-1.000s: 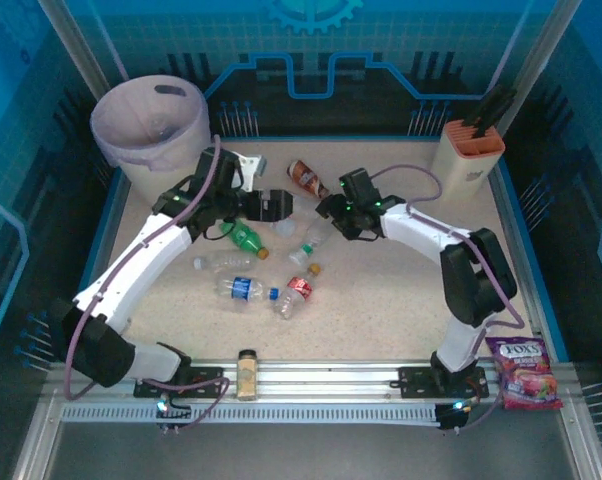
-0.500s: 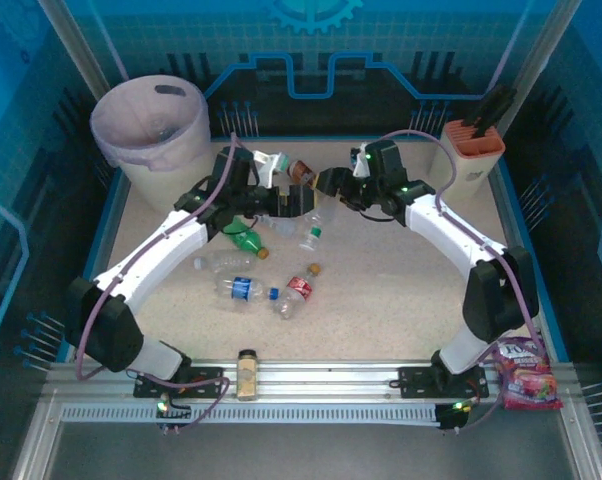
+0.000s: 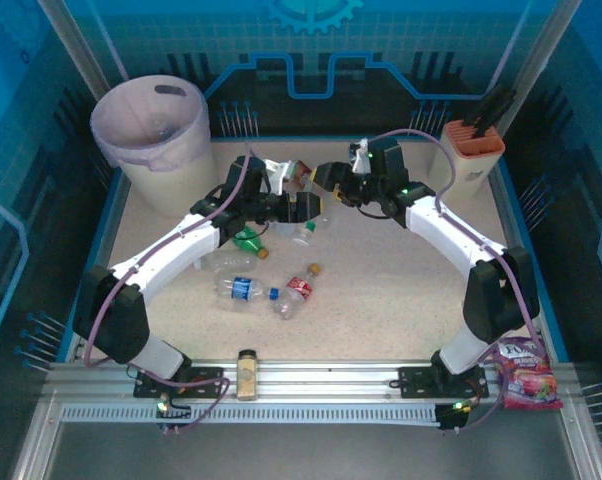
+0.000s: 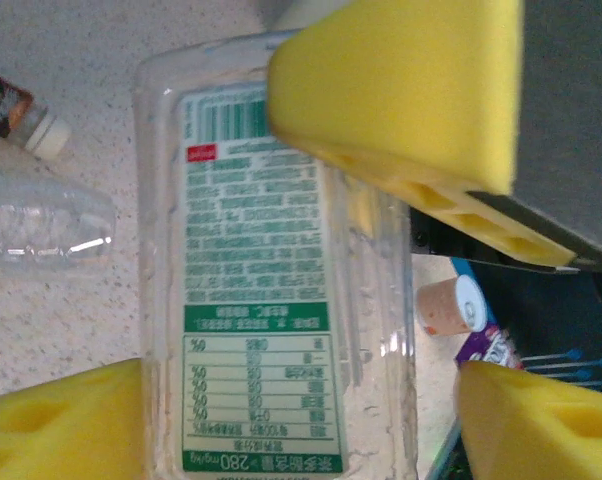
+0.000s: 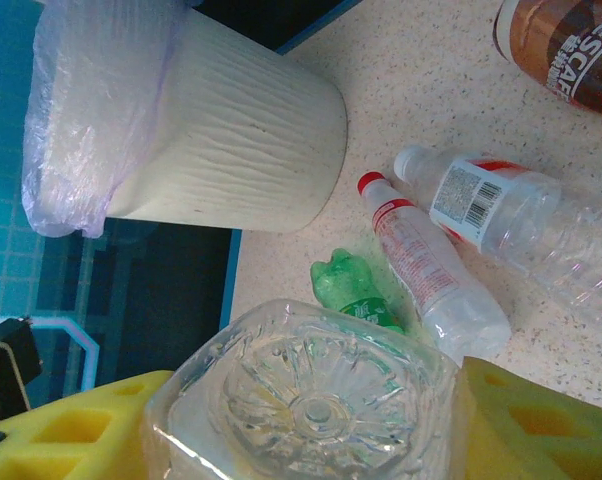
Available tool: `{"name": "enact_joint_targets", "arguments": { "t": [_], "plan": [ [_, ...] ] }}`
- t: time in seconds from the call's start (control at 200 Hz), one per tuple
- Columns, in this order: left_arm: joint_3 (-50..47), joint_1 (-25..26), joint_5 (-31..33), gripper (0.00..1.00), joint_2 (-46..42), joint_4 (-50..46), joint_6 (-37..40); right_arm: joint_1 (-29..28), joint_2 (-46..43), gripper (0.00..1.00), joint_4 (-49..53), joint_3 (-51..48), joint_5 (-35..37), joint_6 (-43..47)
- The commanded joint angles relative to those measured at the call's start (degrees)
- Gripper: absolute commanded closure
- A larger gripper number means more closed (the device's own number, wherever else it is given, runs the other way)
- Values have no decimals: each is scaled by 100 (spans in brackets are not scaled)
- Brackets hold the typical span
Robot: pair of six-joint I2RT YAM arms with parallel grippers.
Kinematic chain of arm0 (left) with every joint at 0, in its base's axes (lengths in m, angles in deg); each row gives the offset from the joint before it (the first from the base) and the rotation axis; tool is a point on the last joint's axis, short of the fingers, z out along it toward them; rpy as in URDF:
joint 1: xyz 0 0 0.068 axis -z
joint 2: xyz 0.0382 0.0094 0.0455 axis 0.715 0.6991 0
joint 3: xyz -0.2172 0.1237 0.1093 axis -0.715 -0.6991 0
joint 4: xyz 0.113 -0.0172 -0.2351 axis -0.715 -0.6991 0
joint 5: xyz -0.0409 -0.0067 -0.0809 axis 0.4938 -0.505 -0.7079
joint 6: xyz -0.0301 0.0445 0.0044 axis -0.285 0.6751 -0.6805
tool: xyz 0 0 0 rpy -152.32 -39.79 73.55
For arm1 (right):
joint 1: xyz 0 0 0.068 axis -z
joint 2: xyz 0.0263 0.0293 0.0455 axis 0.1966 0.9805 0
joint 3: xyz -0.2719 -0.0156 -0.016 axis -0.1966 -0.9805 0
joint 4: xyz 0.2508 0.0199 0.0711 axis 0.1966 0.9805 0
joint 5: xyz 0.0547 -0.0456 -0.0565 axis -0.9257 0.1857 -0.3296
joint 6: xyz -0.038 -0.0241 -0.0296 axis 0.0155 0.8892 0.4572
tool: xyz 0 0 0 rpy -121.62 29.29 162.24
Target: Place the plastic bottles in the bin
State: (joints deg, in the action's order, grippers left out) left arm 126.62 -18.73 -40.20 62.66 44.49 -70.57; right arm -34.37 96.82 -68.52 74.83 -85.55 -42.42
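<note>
A large round cream bin (image 3: 171,185) with a pale lilac bag was noted well left of the left claw (image 3: 301,208), farther back. That claw's yellow foam pads (image 4: 61,425) were spread astride a clear square plastic bottle (image 4: 256,300) with a green-printed label, one pad touching, the other just clear. The bottle was pinched near its base by the right claw (image 5: 311,430). Loose plastic bottles (image 3: 243,288) were seen lying on the speckled table (image 3: 401,290), nearside of both claws.
</note>
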Motion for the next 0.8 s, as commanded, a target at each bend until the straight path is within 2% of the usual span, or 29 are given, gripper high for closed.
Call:
{"name": "enact_joint_targets", "arguments": {
  "t": [0.0,0.08,0.195,0.29,0.36,0.425,0.535,0.61,0.795],
  "plan": [
    [-44,49,47,31,62,272,-4,89,-159,61,-360,-113,-98,-256],
    [-8,50,48,40,85,250,-11,88,-143,58,-544,-183,-73,-462],
    [37,45,51,43,73,217,0,104,-128,49,-697,-215,-93,-634],
    [42,48,80,43,46,201,22,156,-140,35,-778,-245,-98,-794],
    [42,50,98,43,60,184,20,243,-193,29,-976,-343,-122,-967],
    [63,40,108,43,80,172,22,342,-256,19,-1049,-390,-195,-1100],
    [114,30,153,44,110,136,24,507,-511,5,-873,-413,-198,-1003],
    [170,23,187,44,112,90,40,641,-713,0,-604,-440,-166,-827],
    [656,-204,335,48,-78,-340,384,1173,-1250,0,240,-727,-285,-71]
  ]
}}
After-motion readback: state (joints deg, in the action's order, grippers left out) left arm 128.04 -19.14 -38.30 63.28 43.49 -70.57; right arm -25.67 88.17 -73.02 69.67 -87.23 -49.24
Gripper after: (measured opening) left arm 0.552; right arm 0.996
